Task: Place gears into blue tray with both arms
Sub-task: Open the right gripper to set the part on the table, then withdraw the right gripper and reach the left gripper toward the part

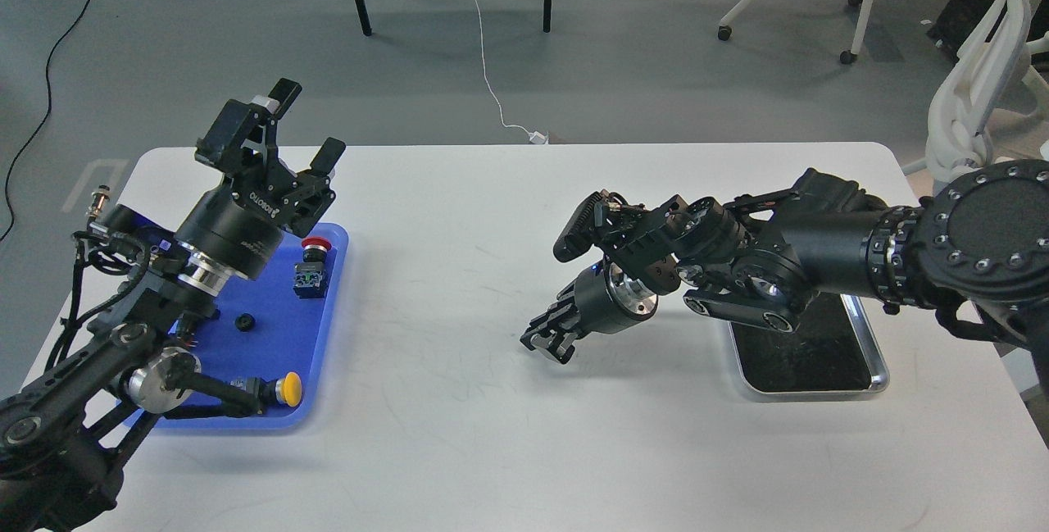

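The blue tray (279, 352) lies at the table's left side, partly under my left arm. One small black gear (243, 322) rests on its floor near the middle. My left gripper (306, 125) is raised above the tray's far edge, open, with nothing between its fingers. My right gripper (547, 341) hangs low over the bare white table, midway between the two trays and pointing left. Its fingers look dark and bunched together, so whether it holds anything is unclear.
A red-capped push-button (314, 248) and a yellow-capped one (287, 389) also lie in the blue tray. A silver-rimmed tray with a black surface (819, 360) sits at the right under my right arm. Chairs and cables lie on the floor beyond the table.
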Robot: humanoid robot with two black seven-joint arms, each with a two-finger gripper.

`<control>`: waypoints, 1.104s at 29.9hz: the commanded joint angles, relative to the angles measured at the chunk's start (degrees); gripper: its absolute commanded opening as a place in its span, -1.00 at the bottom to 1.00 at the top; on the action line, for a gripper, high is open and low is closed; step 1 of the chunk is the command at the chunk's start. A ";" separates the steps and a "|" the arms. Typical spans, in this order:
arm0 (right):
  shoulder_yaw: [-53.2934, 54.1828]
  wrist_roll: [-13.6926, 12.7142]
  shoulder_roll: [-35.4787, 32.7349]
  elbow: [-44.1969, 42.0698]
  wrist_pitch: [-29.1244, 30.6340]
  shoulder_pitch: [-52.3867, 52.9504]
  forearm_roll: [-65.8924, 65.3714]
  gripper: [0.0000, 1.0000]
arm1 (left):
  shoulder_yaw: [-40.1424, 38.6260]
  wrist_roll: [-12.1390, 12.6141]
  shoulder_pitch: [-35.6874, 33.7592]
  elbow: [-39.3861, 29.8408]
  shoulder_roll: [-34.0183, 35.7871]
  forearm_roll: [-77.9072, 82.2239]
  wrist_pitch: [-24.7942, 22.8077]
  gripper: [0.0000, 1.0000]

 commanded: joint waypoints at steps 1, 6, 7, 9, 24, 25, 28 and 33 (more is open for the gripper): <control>-0.04 0.00 0.00 -0.02 -0.26 -0.56 0.01 -0.50 | -0.01 0.00 0.63 -0.16 0.09 0.01 0.00 0.96; -0.04 0.00 0.00 -0.10 -0.88 -0.65 0.01 -0.38 | 0.07 0.00 0.81 -0.25 0.09 0.01 0.00 0.96; -0.04 0.00 0.00 -0.10 -0.88 -0.65 0.01 -0.31 | 0.07 0.00 0.90 -0.25 0.09 0.01 0.00 0.96; -0.04 0.00 0.00 -0.28 -0.79 -0.65 0.01 -0.23 | 0.07 0.00 0.99 -0.25 0.09 0.10 0.09 0.96; 11.45 0.00 -8.94 2.61 -1.05 2.44 16.86 0.95 | 1.04 0.00 0.64 -0.17 4.31 0.62 -0.70 0.96; 13.65 0.00 -10.80 3.14 -1.14 2.08 18.97 0.95 | 1.13 0.00 0.38 -0.16 4.66 0.80 -1.66 0.96; 20.42 0.00 -16.16 4.03 -1.14 -2.30 27.84 0.95 | 1.13 0.00 -0.24 -0.16 5.80 4.56 -5.00 0.96; 35.78 0.00 -23.63 4.02 -1.23 -14.06 41.64 0.95 | 1.30 0.00 -1.38 -1.04 6.07 23.43 -9.22 0.96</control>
